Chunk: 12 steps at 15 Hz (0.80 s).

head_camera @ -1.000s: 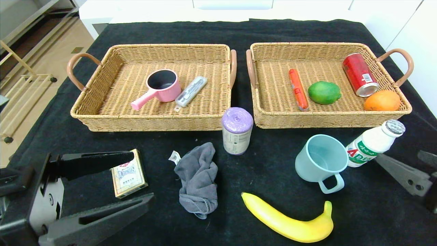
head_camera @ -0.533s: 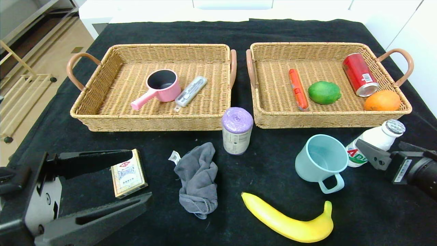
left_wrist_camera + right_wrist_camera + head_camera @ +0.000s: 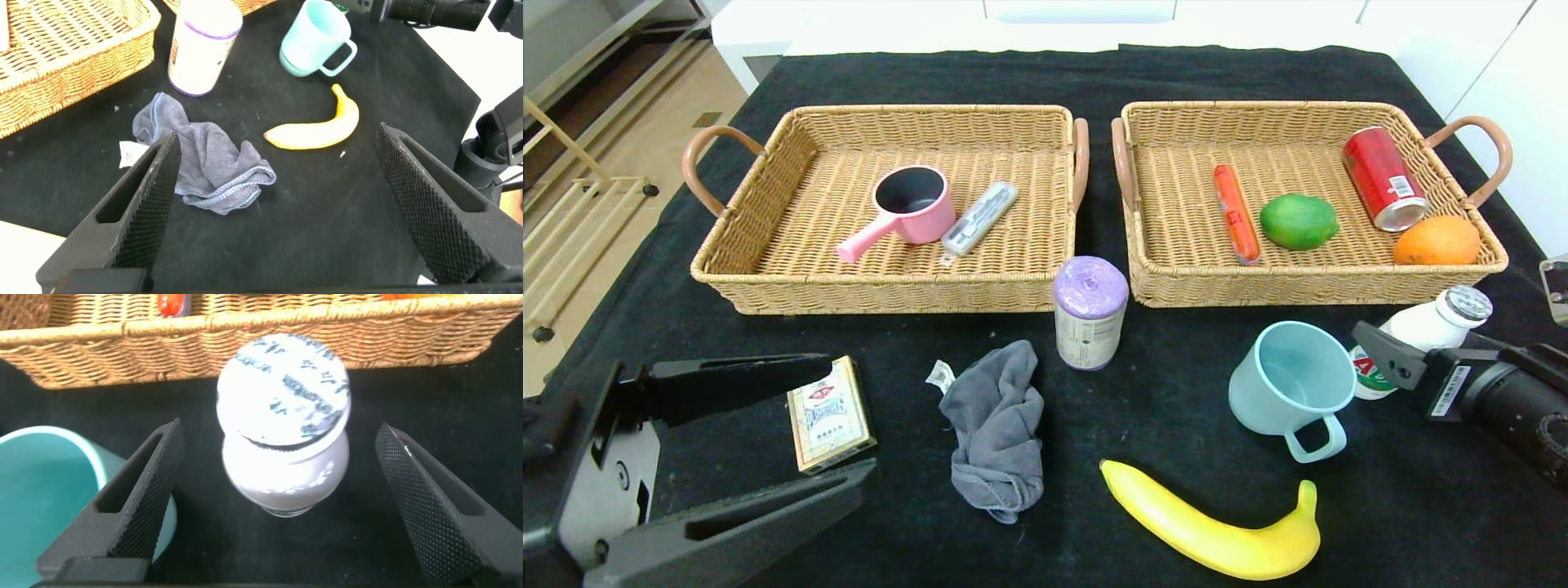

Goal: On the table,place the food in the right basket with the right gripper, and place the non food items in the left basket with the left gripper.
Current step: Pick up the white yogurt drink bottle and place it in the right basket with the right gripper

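I have the right gripper [image 3: 1396, 347] spread wide just in front of the right basket [image 3: 1307, 282], its fingers [image 3: 131, 502] standing either side of the white milk bottle [image 3: 283, 416] without touching it; the bottle stands tilted on the black tabletop [image 3: 1143, 408] beside the blue cup [image 3: 1290, 388]. My left gripper [image 3: 792, 425] is also released, far to the left of that basket, its fingers beside the card box [image 3: 831, 414], with the grey cloth [image 3: 996, 429], purple roll [image 3: 1089, 313] and banana [image 3: 1217, 531] lying between.
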Tool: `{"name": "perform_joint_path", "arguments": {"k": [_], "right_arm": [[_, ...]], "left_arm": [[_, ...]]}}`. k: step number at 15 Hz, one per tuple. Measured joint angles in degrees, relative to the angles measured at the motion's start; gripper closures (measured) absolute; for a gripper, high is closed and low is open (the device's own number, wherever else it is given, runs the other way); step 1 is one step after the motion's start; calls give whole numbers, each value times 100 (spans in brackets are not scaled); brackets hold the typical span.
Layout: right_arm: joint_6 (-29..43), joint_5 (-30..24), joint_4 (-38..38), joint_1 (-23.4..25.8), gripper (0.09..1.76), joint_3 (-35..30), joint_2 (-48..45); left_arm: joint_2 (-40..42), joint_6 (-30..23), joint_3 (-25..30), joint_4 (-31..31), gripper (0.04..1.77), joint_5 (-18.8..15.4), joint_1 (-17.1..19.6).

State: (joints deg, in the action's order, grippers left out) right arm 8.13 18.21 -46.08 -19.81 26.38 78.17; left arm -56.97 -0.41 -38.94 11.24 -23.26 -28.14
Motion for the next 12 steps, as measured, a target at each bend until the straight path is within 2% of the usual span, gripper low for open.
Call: {"name": "perform_joint_path", "arguments": {"k": [2, 6, 7, 9, 12], "right_arm": [[-6, 0, -2, 35, 14, 7, 13], [-15, -9, 5, 50, 75, -1, 28], [-20, -11, 2, 50, 86, -4, 28], [-30, -20, 0, 49, 94, -17, 28], [-56, -27, -2, 49, 96, -37, 26]], "left_arm": [[2, 15, 0, -5, 9, 0, 0], [5, 26, 10, -6, 9, 0, 0], [5, 30, 13, -6, 9, -2, 0], [5, 28, 21, -9, 9, -5, 0], [2, 41, 29, -6, 9, -6, -4]]}}
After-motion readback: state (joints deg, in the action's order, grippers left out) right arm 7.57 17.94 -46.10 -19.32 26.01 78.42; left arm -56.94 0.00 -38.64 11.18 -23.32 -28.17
